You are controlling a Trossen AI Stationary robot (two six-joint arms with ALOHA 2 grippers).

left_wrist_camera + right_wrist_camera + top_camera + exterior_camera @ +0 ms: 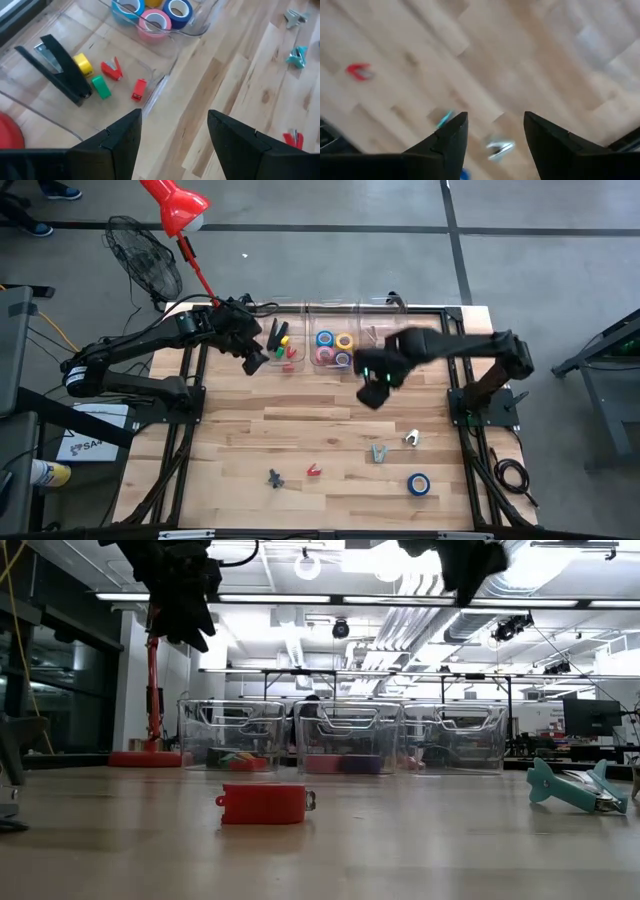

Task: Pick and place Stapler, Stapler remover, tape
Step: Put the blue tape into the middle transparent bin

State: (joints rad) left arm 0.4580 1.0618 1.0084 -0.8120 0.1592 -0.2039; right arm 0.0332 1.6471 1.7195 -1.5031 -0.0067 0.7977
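A blue tape roll (418,484) lies flat near the table's front right. A teal stapler remover (378,452), a silver one (411,438), a red one (314,470) and a grey one (274,477) lie loose on the wood. A black stapler (60,70) lies in the left clear bin (285,345) with small coloured pieces. Blue and pink tape rolls (155,20) sit in the middle bin (335,348). My left gripper (255,360) hangs open over the left bin's near edge. My right gripper (375,385) hovers open above bare wood, pointing down, with nothing between its fingers (495,130).
A third clear bin (385,330) stands at the far right of the row. A red lamp (178,208) stands on the table just left of the left bin, and a black fan (145,255) stands beyond the far left corner. Bare wood lies between the bins and the loose items.
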